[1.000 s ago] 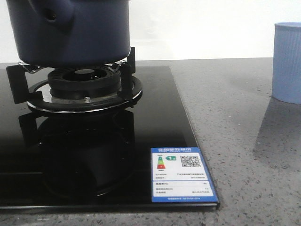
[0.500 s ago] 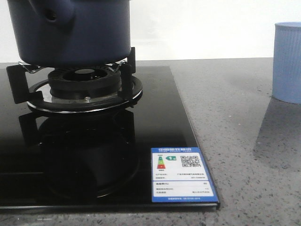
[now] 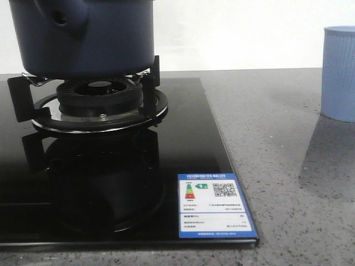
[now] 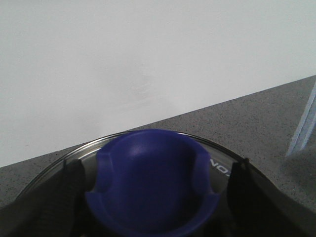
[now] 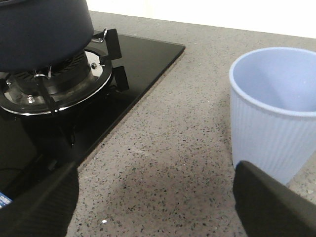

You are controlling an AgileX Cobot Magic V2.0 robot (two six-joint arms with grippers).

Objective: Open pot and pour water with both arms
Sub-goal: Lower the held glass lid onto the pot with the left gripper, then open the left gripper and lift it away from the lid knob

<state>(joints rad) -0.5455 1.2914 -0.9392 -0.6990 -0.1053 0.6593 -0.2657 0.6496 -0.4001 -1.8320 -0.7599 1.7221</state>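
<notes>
We see dark navy round pot (image 3: 86, 36) on black burner (image 3: 97, 100), upper left; left gripper (image 4: 153, 197) fingers straddle blue lid knob (image 4: 150, 182), contact unclear; right gripper (image 5: 158, 207) spread apart.

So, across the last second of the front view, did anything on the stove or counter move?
Nothing visibly changed: the pot sits on the burner as before, and the ribbed cup stands in the same spot on the counter. No arm enters that view.

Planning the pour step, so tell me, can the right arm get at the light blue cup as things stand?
Probably yes. The right gripper is open, and the light blue cup stands upright on bare countertop just ahead of it, close to one finger, with nothing between them.
</notes>
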